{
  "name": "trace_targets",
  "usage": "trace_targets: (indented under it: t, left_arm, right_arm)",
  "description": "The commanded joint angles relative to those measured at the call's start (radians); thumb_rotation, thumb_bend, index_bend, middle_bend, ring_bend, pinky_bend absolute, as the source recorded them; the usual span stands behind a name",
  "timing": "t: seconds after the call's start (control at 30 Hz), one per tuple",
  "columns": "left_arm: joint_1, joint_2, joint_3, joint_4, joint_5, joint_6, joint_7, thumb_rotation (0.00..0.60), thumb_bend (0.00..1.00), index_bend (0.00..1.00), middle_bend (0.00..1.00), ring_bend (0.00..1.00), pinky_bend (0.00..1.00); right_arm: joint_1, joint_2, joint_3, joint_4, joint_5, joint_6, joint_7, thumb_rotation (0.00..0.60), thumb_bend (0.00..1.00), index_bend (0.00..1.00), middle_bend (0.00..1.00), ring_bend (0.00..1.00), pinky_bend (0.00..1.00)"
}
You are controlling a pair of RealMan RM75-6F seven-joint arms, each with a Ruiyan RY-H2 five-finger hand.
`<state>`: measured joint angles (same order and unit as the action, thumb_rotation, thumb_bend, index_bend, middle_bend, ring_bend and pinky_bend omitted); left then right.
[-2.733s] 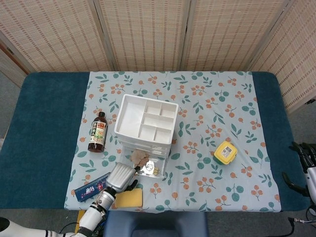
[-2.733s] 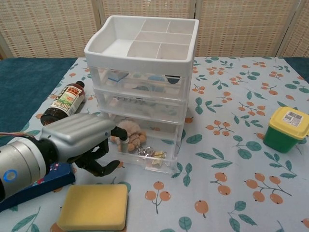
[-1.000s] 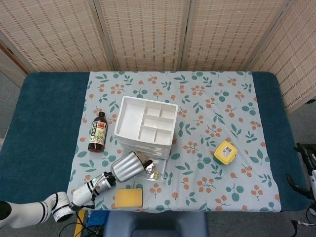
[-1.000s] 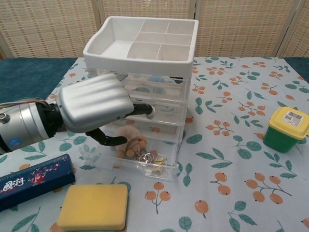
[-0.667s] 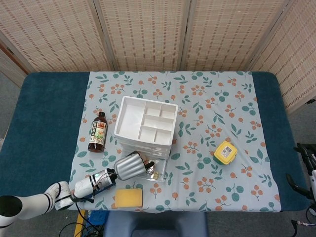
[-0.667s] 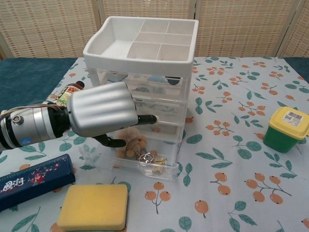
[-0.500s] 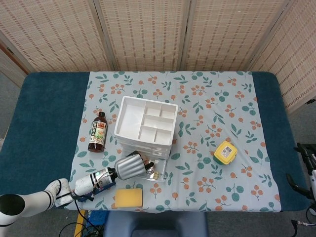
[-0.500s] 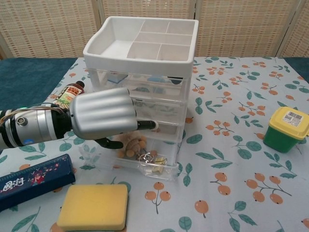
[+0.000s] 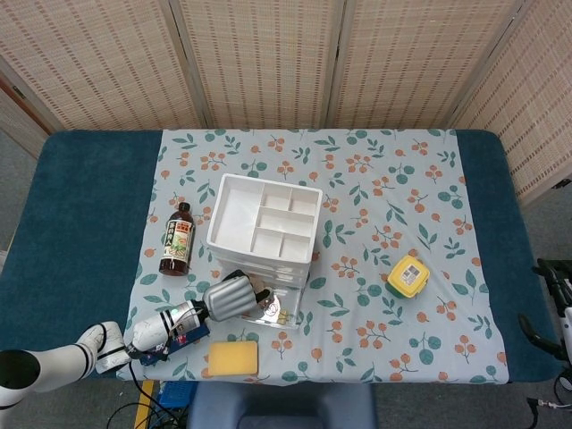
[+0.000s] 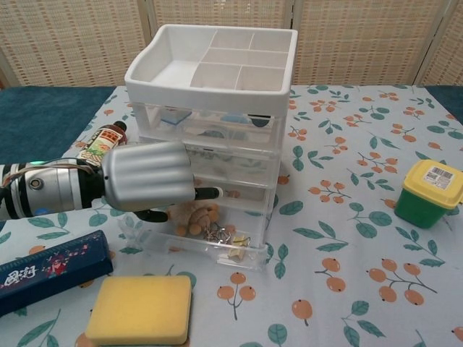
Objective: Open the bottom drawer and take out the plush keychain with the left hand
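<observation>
The white drawer unit (image 10: 210, 69) (image 9: 264, 222) stands mid-table with its clear bottom drawer (image 10: 242, 254) pulled out toward me. A tan plush keychain (image 10: 197, 217) lies in that drawer beside some metal rings. My left hand (image 10: 148, 186) (image 9: 228, 297) hovers over the drawer's left part with its silver back facing the chest camera. One finger stretches right just above the plush and the thumb sits at the plush's left. I see no grip on it. My right hand (image 9: 545, 304) shows only at the far right edge of the head view, fingers apart and holding nothing.
A brown sauce bottle (image 10: 98, 148) (image 9: 177, 239) lies left of the unit. A blue box (image 10: 51, 269) and a yellow sponge (image 10: 141, 309) (image 9: 232, 358) lie near the front edge. A yellow-lidded green container (image 10: 428, 192) (image 9: 407, 276) stands at the right.
The bottom drawer has come further out. My left hand then rose in front of the middle drawer and has sunk back toward the plush over the last second.
</observation>
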<state>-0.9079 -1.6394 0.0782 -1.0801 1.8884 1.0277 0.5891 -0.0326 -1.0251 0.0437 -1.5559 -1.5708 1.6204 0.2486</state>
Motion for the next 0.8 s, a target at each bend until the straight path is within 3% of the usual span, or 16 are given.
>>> trace_targets:
  t: [0.03,0.8]
  left_arm:
    - [-0.005,0.01,-0.006,-0.025,-0.018,-0.028,0.026,0.6,0.2,0.22,0.91,1.0,1.0]
    - [-0.03,-0.019,-0.011,-0.009,-0.049,-0.087,0.026,0.6,0.2,0.33,0.91,1.0,1.0]
  right_arm:
    - [-0.001,0.0,0.0,0.0,0.001,0.001,0.0,0.6,0.36,0.01,0.19,0.1,0.05]
    - [-0.012,0.003,0.003,0.002,0.013,0.006,0.002,0.6,0.36,0.01,0.19,0.1,0.05]
